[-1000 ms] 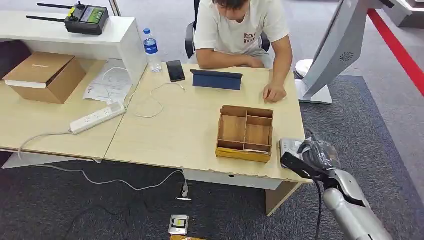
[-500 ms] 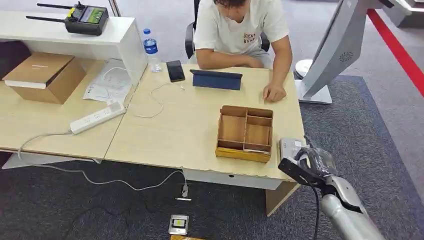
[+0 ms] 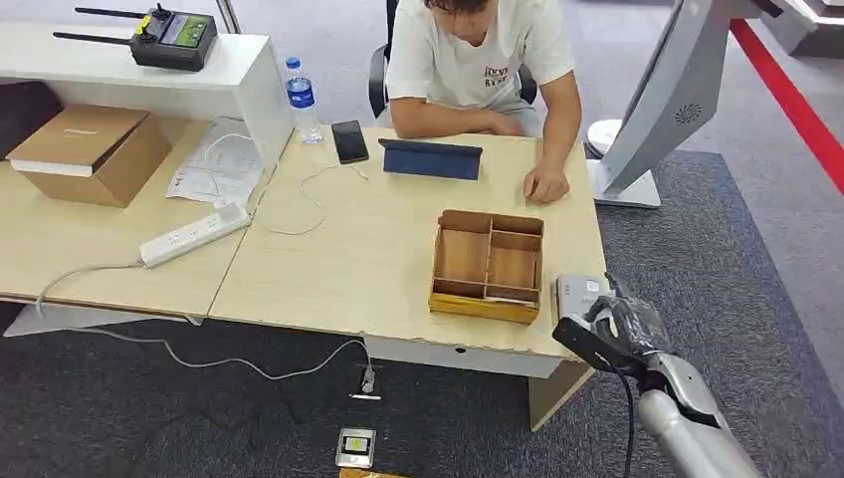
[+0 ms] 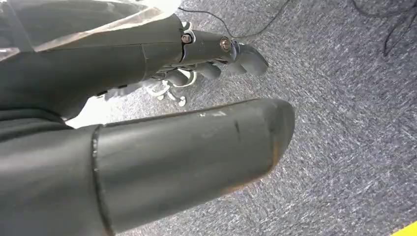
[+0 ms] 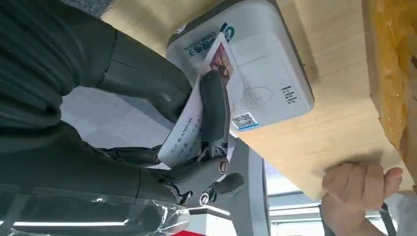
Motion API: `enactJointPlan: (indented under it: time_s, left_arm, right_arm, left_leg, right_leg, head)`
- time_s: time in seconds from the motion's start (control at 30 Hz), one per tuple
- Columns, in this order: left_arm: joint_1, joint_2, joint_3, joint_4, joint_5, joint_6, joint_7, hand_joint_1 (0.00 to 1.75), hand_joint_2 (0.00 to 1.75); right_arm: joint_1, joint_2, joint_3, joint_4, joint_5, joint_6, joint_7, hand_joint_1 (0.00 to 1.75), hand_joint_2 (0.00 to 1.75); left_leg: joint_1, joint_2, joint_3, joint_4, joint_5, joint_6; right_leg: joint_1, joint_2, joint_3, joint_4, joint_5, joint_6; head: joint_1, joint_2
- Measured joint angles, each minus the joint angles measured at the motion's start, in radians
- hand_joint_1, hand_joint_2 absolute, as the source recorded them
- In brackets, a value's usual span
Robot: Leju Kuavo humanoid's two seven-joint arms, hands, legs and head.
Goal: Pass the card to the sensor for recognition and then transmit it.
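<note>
Table [image 3: 378, 269] edge: right hand [image 5: 196, 123] (card [image 5: 189, 132] pinched).

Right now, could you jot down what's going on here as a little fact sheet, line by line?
Right hand: pinches the card, holding it over the card reader
Card reader: white, at the desk's near right corner, beside the wooden tray
Wooden tray: divided into compartments, contents not clear
Left hand: hangs over the carpet, holding nothing
Person: seated at the far side, one hand resting on the desk
</note>
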Motion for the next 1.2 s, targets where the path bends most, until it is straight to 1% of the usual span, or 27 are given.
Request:
enactJointPlan:
  time_s: [0.3,0.37,0.4,0.43,0.63,0.73,0.8,0.9,1.07,1.2]
  left_arm:
    - [0.000,0.000,0.000,0.000,0.000,0.000,-0.001,0.00,0.00]
    - [0.000,0.000,0.000,0.000,-0.005,0.003,-0.006,0.00,0.00]
    - [0.000,0.000,0.000,0.000,-0.010,0.011,-0.012,0.00,0.00]
    - [0.000,0.000,0.000,0.000,-0.016,0.015,-0.020,0.00,0.00]
    - [0.000,0.000,0.000,0.000,-0.032,0.016,-0.045,0.00,0.00]
    - [0.000,0.000,0.000,0.000,-0.043,0.014,-0.054,0.00,0.00]
    - [-0.001,0.001,-0.001,0.000,-0.049,0.011,-0.059,0.00,0.00]
    - [-0.001,0.004,-0.002,0.000,-0.060,0.005,-0.064,0.00,0.00]
    - [-0.002,0.010,-0.004,0.000,-0.076,0.002,-0.068,0.00,0.00]
    - [-0.002,0.014,-0.005,0.000,-0.077,0.003,-0.063,0.00,0.00]
  right_arm:
    - [-0.002,0.000,-0.001,-0.005,0.000,-0.003,0.005,1.75,1.75]
    - [-0.029,-0.001,-0.006,-0.027,0.009,-0.005,0.015,1.75,1.75]
    - [-0.087,-0.003,-0.026,-0.061,0.016,-0.002,0.028,1.75,1.75]
    - [-0.183,-0.006,-0.056,-0.098,0.016,-0.001,0.034,1.75,1.75]
    - [-0.332,0.000,-0.085,-0.117,0.022,-0.003,0.017,1.75,1.75]
    - [-0.395,0.011,-0.085,-0.116,0.046,0.014,0.001,1.75,1.75]
    - [-0.429,0.029,-0.082,-0.105,0.073,0.047,-0.001,1.75,1.75]
    - [-0.484,0.061,-0.077,-0.072,0.110,0.079,-0.002,1.75,1.75]
    - [-0.616,0.148,-0.050,0.072,0.175,0.129,-0.002,1.75,1.75]
    - [-0.676,0.202,-0.038,0.146,0.182,0.175,0.023,1.75,1.75]
  left_leg:
    - [0.000,0.000,0.000,0.000,0.000,0.000]
    - [0.000,0.000,-0.001,0.000,0.000,0.000]
    - [0.000,0.001,-0.001,0.000,0.000,0.000]
    - [0.000,0.001,-0.001,0.000,0.001,0.000]
    - [0.000,0.001,-0.001,0.000,0.001,0.000]
    - [0.000,0.001,-0.001,0.000,0.001,0.000]
    - [0.000,0.001,-0.001,0.000,0.001,0.000]
    - [0.000,0.001,-0.002,0.000,0.001,0.000]
    - [0.000,0.001,-0.003,0.000,0.002,-0.001]
    - [0.001,0.000,-0.004,0.000,0.002,-0.002]
  right_leg:
    - [0.000,0.000,0.000,0.000,0.000,0.000]
    - [0.000,0.000,0.000,0.000,0.000,0.000]
    - [0.000,0.000,-0.001,0.000,0.001,0.000]
    - [0.000,0.000,-0.001,0.000,0.001,0.000]
    - [0.000,0.000,-0.001,0.000,0.001,0.000]
    - [0.000,0.000,-0.001,0.001,0.001,0.000]
    - [0.000,0.000,-0.001,0.001,0.001,0.000]
    - [0.001,0.000,-0.002,0.001,0.001,0.000]
    - [0.001,0.000,-0.004,0.002,0.001,-0.001]
    - [0.001,0.000,-0.004,0.002,0.001,-0.001]
  head:
    - [0.000,0.000]
    - [0.000,0.000]
    - [0.000,0.000]
    - [0.000,0.000]
    - [0.000,0.000]
    - [0.000,0.000]
    - [0.000,0.000]
    - [0.000,0.000]
    - [0.000,0.000]
    - [0.000,0.000]
